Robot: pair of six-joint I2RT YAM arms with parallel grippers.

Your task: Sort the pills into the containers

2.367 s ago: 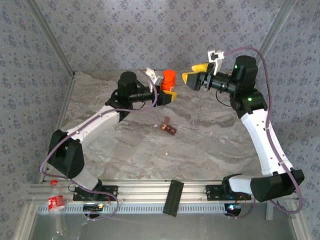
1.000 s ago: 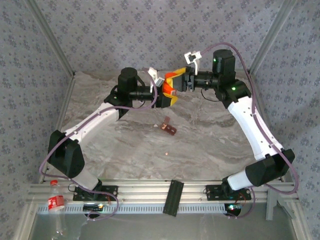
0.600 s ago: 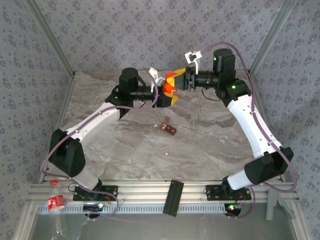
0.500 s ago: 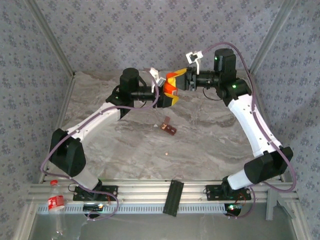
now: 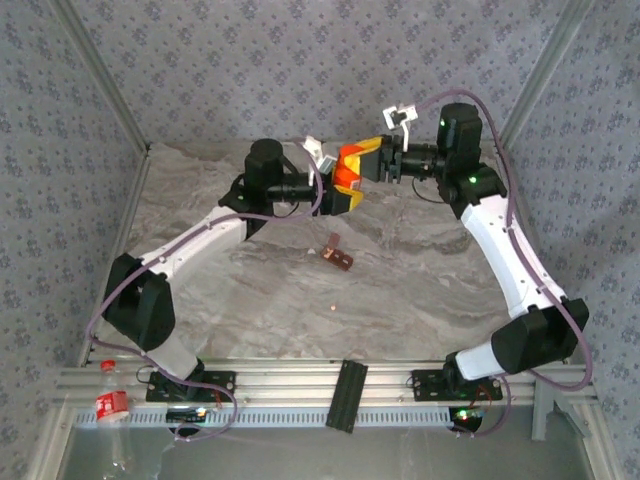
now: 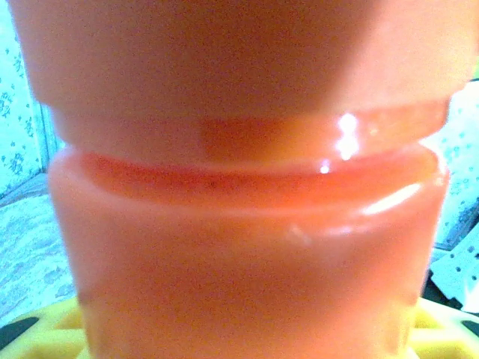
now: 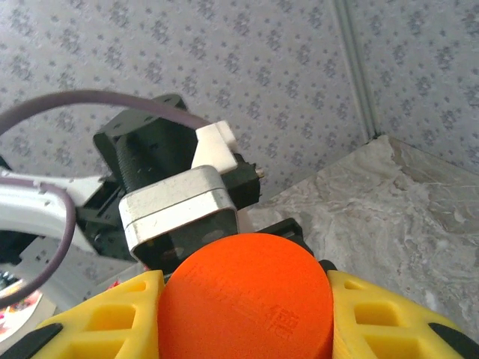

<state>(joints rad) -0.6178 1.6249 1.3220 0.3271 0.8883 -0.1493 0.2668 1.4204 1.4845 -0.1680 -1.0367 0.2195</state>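
Spotted 1 tiny pale pill (image 5: 333,307) loose on the marbled tabletop (image 5: 420,270), near the middle. Found the containers (image 5: 338,256), a dark reddish-brown strip, just beyond it and apart from it; could not tell what lay inside. Further back, saw the orange pill bottle (image 6: 247,262) pinched in the left gripper (image 5: 343,195). Saw the right gripper (image 5: 365,160) reaching in from the right, its 2 yellow fingers (image 7: 382,321) pressed against either side of the round orange cap (image 7: 245,295). Noted a clear plastic bottle with a red label (image 5: 112,400) at the near-left corner, beside the aluminium rail (image 5: 280,380).
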